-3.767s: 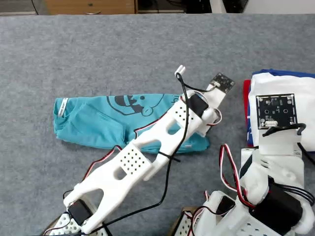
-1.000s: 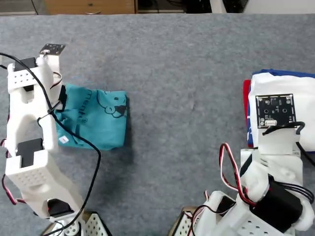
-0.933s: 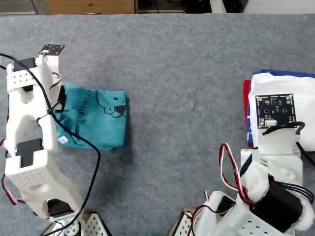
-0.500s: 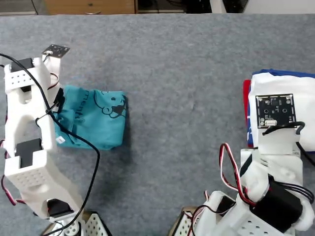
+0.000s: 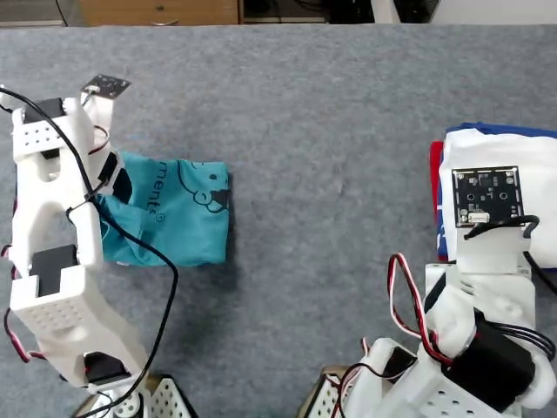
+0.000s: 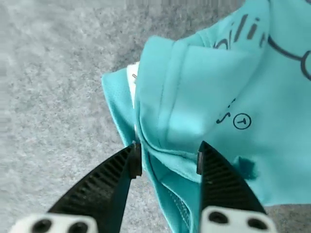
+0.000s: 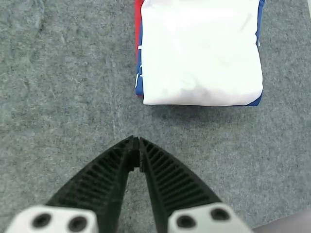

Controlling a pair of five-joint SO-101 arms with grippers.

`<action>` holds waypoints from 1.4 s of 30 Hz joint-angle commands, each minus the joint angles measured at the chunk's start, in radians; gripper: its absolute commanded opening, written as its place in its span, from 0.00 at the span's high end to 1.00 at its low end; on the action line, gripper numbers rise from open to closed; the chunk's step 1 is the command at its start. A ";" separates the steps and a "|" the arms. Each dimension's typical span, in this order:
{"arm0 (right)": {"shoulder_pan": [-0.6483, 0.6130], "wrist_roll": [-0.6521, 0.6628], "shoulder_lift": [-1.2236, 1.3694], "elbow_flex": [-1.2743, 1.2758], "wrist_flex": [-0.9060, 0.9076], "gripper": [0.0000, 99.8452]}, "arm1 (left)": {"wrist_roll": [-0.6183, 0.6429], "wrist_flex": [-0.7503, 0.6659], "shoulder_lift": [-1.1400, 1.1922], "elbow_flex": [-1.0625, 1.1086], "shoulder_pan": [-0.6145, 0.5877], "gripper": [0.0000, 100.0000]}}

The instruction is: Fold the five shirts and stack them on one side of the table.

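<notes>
A teal shirt (image 5: 174, 213) with a dark cartoon print lies folded over at the table's left. My left gripper (image 5: 110, 177) is at its left edge. In the left wrist view the gripper (image 6: 167, 159) is open over the teal shirt's (image 6: 233, 87) folded edge. At the right side lies a stack of folded shirts (image 5: 492, 146), white on top with blue and red edges showing. My right gripper (image 7: 136, 156) is shut on nothing, hovering over bare felt just in front of the stack (image 7: 199, 53).
Grey felt (image 5: 331, 131) covers the table, with wide bare room between the teal shirt and the stack. The right arm's body (image 5: 479, 348) fills the front right corner. Wooden furniture (image 5: 157, 10) runs behind the far edge.
The left arm carried the shirt's right end across to the left, folding it in half. In the last half second gripper and shirt shifted slightly right. The right arm kept still.
</notes>
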 commanded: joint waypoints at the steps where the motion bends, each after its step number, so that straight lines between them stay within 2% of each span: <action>1: 0.008 0.005 -0.001 -0.001 0.014 1.00 | -0.009 -0.006 -0.062 -0.103 -0.029 0.80; 5: 0.008 0.005 -0.001 0.001 0.012 1.00 | 0.005 0.002 -0.064 -0.186 -0.032 0.80; 8: 0.007 0.005 -0.001 0.001 0.012 1.00 | 0.100 0.002 -0.064 -0.250 -0.023 0.81; 11: 0.007 0.005 -0.001 0.001 0.012 1.00 | 0.158 0.002 -0.061 -0.269 0.003 0.88; 14: 0.007 0.005 -0.001 0.001 0.012 1.00 | 0.158 -0.005 -0.053 -0.226 0.052 0.98; 15: 0.007 0.005 -0.001 0.001 0.012 1.00 | 0.158 -0.012 -0.051 -0.198 0.063 0.98; 22: 0.013 0.005 -0.001 0.001 0.014 1.00 | 0.161 -0.255 0.001 0.000 0.068 0.98; 26: 0.013 0.003 -0.001 0.001 0.014 1.00 | 0.157 -0.400 0.073 0.055 0.025 0.98; 29: 0.013 0.003 -0.001 0.001 0.014 1.00 | 0.153 -0.442 0.110 0.055 -0.035 0.98; 36: 0.013 0.003 -0.001 0.001 0.014 1.00 | 0.078 -0.413 0.113 0.049 -0.118 0.98; 42: 0.013 0.003 -0.001 0.001 0.014 1.00 | 0.083 -0.173 0.044 -0.164 -0.104 0.98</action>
